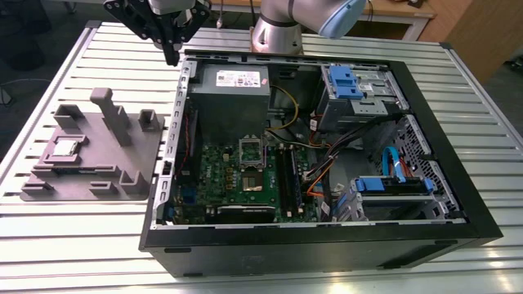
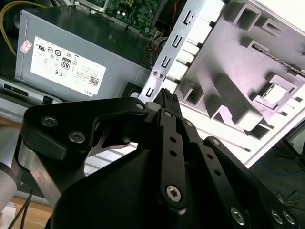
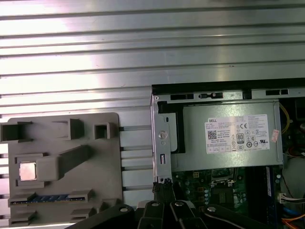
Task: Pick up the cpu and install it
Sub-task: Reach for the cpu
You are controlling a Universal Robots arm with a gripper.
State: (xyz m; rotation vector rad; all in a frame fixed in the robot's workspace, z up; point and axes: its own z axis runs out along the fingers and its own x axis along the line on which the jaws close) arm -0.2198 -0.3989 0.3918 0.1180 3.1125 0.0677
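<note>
- The cpu (image 1: 65,149) lies flat in a shallow seat on the plate (image 1: 139,156), on the side of the plate away from the case (image 1: 310,245). It is not yet lifted.
- The claw (image 1: 171,58) hangs over the bench (image 1: 73,245) beyond the plate's far corner, next to the corner of the case and well apart from the cpu. Its fingers are pressed together and pinch nothing.
- The cpu is likely light, thin and stiff. Its smooth metal top looks slippery, so a grip on the flat faces would probably be poor.
- The best hold is likely across two opposite edges, keeping the chip level. The underside is probably delicate and should not be scraped or squeezed.
- The seat on the plate hugs the chip closely. Whether the fingers have room at its edges cannot be told.
</note>
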